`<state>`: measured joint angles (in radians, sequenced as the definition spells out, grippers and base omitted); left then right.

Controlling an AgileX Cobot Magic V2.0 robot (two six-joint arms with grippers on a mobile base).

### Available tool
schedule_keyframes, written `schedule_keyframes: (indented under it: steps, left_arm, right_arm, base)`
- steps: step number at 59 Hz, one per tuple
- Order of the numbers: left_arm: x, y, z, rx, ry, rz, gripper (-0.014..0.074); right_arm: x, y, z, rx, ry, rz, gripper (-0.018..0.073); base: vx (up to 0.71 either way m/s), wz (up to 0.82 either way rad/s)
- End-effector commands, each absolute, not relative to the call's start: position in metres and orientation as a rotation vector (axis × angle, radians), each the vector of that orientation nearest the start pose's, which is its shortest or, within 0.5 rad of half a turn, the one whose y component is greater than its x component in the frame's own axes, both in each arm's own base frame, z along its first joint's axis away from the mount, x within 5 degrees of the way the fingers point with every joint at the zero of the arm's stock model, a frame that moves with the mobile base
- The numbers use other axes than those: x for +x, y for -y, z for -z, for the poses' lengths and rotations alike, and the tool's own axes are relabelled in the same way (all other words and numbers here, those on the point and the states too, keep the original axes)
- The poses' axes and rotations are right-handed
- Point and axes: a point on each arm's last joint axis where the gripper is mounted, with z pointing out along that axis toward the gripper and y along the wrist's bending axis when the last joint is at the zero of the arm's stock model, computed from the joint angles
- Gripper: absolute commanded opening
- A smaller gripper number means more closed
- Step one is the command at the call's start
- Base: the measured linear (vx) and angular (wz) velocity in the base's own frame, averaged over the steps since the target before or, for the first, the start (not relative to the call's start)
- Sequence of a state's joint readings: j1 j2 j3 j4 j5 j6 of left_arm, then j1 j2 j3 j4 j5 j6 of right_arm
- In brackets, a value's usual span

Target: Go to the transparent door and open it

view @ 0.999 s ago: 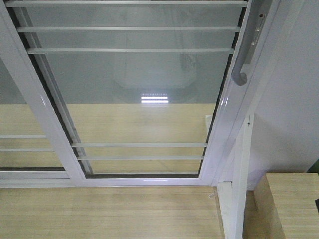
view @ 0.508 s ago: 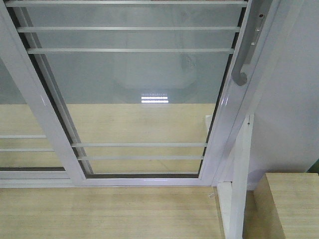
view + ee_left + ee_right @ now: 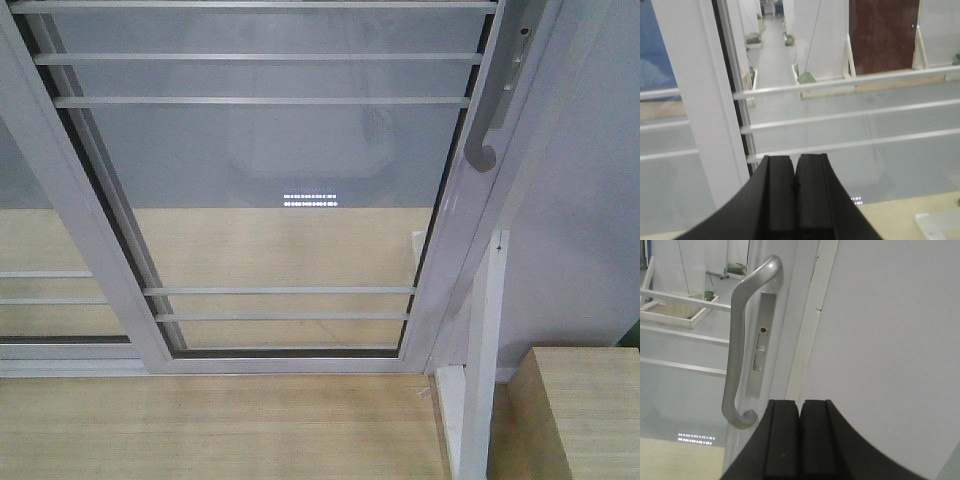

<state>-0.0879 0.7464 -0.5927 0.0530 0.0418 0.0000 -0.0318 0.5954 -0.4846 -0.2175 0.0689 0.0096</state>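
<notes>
The right end effector [image 3: 800,407], fingers pressed together on nothing, faces the long curved grey pull handle [image 3: 735,355] of the white-framed transparent glass door [image 3: 452,225]; the left end effector [image 3: 795,162] is likewise closed.

Indoor hall, lab-like: white-framed sliding glass door [image 3: 280,160], wood-laminate floor [image 3: 200,430], partitioned corridor [image 3: 771,45] beyond.

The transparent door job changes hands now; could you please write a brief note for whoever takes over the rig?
Left gripper: shut, empty, facing barred glass.
Right gripper: shut, empty, facing the grey handle, not touching it.
Transparent door: directly ahead, apparently closed.
Under way: the approach.
Left: grasp the handle, slide the door open.
</notes>
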Motion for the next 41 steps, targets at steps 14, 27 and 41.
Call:
schedule_keyframes:
  steps: [14, 27, 41]
  left_arm:
    - [0.165, 0.015, -0.352, 0.115, -1.601, 0.031, 0.0188]
    - [0.166, 0.014, -0.335, 0.121, -1.778, 0.022, 0.0405]
    - [0.172, 0.016, -0.319, 0.061, -1.892, 0.09, 0.0486]
  right_arm:
    - [0.153, 0.006, -0.319, -0.148, -1.701, 0.191, 0.0391]
    - [0.177, 0.005, -0.311, -0.076, -1.69, 0.098, 0.0512]
    - [0.224, -0.013, -0.291, -0.213, -1.606, 0.035, 0.0512]
  base:
    - [0.0, 0.0]
    - [0.0, 0.0]
    - [0.0, 0.0]
